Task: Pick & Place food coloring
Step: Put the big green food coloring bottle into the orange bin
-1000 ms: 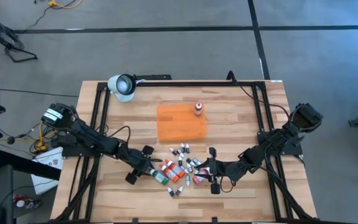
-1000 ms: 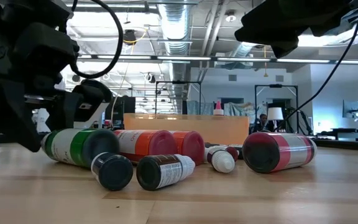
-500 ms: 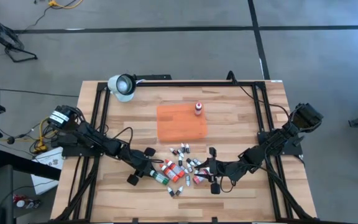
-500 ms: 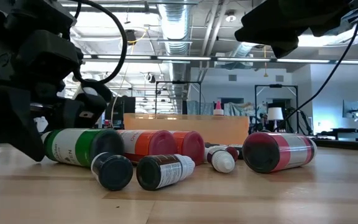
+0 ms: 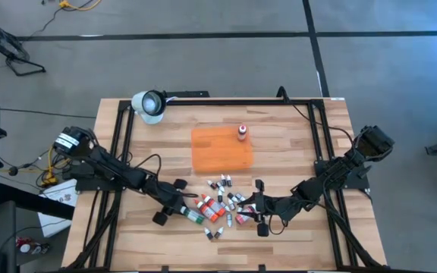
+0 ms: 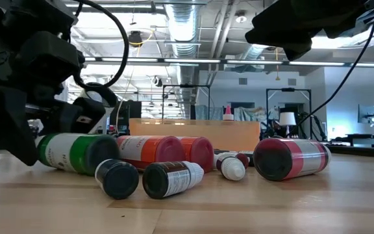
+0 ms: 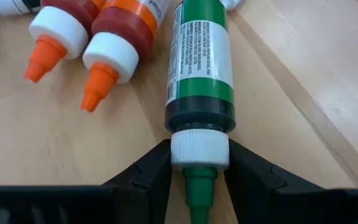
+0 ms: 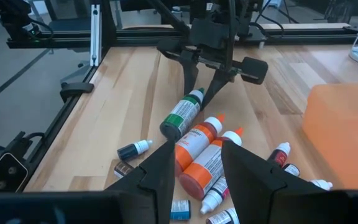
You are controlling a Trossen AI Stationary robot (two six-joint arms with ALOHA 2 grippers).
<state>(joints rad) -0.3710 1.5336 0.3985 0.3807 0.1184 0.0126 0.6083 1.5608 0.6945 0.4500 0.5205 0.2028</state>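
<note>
The food coloring bottles (image 5: 220,206) lie in a loose pile at the near middle of the table. A green bottle (image 7: 199,68) lies on its side at the pile's left edge, and two orange bottles (image 7: 114,37) lie beside it. My left gripper (image 7: 197,169) is at table height, shut on the green bottle (image 8: 180,115). My right gripper (image 8: 197,163) is open above the pile's right side (image 5: 258,206) and touches nothing. One small red bottle (image 5: 242,133) stands upright on the orange tray's far right corner. My left gripper pinches the green bottle's white cap (image 7: 199,148), at the nozzle end, between its two fingers (image 7: 154,171). The fingers come in slanting down from the table's left, along the bottle's length. The bottle lies on its side on the wood (image 6: 76,153), and its green nozzle points back between the fingers.
The flat orange tray (image 5: 220,149) lies beyond the pile at mid table. A white round lamp head (image 5: 149,105) sits at the far left corner. Small white-capped vials (image 6: 145,179) lie nearest the front edge. Black frame rails (image 5: 120,152) run along both sides.
My left gripper has drawn back a little toward the table's left edge. The green bottle has slid with it, cap end leading, slightly away from the orange bottles. The right arm has kept still.
</note>
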